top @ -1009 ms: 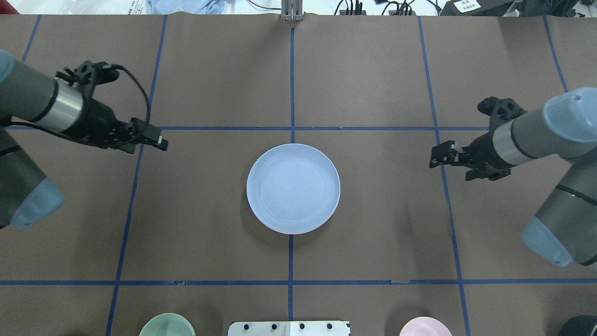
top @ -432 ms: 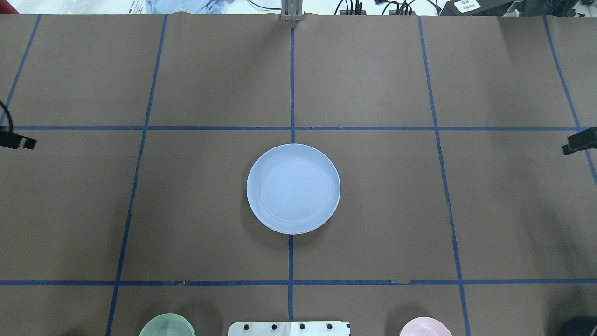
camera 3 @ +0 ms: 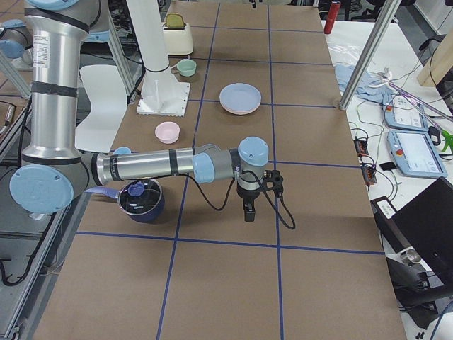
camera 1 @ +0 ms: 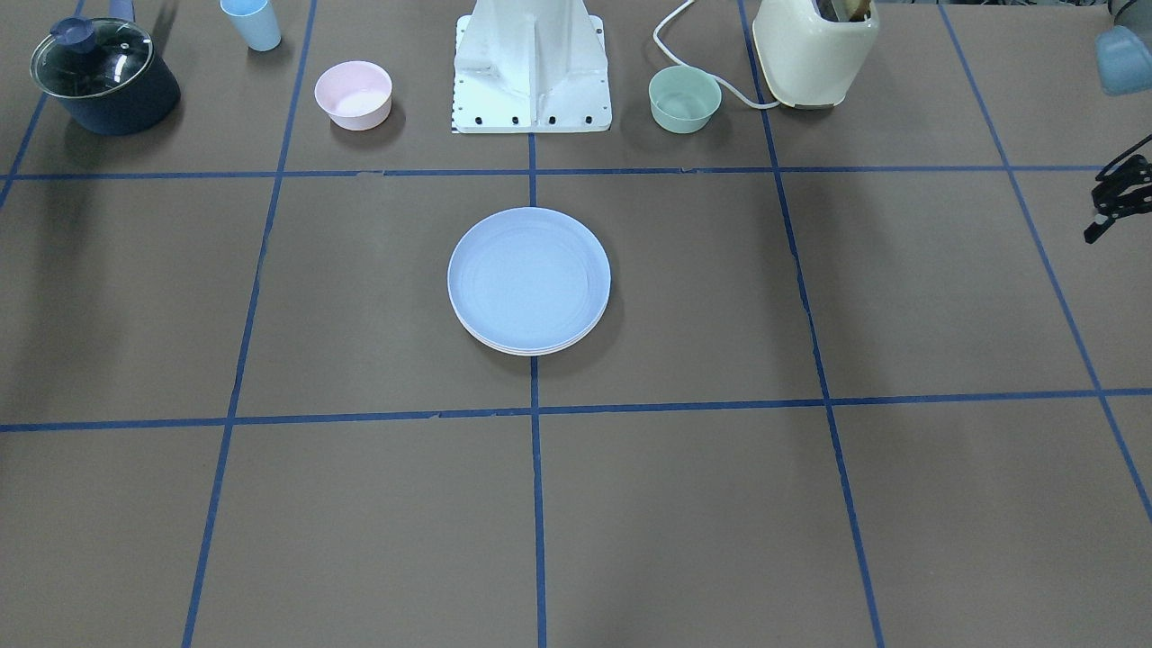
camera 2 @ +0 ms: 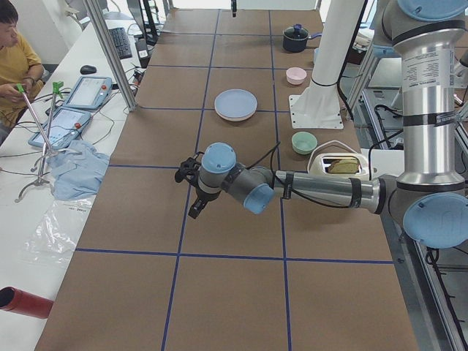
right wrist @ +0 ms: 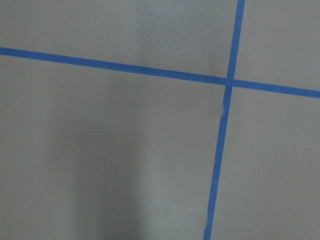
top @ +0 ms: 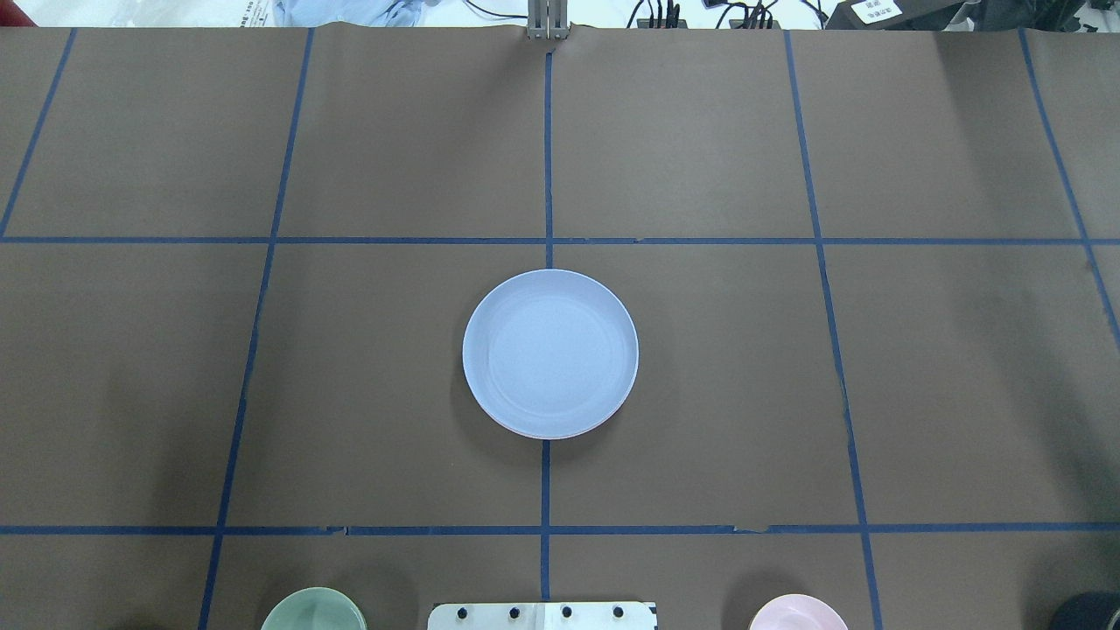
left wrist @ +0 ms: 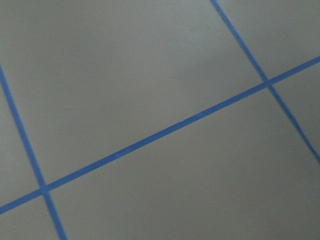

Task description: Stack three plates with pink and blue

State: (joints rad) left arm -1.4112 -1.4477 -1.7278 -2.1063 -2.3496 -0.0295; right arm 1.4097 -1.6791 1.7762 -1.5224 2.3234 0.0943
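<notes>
The light blue plate (top: 549, 353) lies on top of a stack at the table's centre, also in the front view (camera 1: 528, 277). Rims of plates under it show at its near edge (camera 1: 533, 349); a pink rim (camera 3: 241, 111) shows in the right side view. The cream plate cannot be told apart. My left gripper (camera 2: 196, 208) hovers over bare table far to the left of the stack. My right gripper (camera 3: 248, 209) hovers far to the right. I cannot tell whether either is open or shut. Both wrist views show only table and blue tape.
Near the robot base (camera 1: 531, 63) stand a small pink bowl (camera 1: 353, 94), a green bowl (camera 1: 684, 98), a light blue cup (camera 1: 251, 22), a dark lidded pot (camera 1: 103, 75) and a cream toaster (camera 1: 814, 49). A black part of the left wrist (camera 1: 1120, 193) pokes in at the edge.
Both arms have drawn back outward, left arm to the left and right arm to the right, and have left the overhead view. The plate stack has not moved.
</notes>
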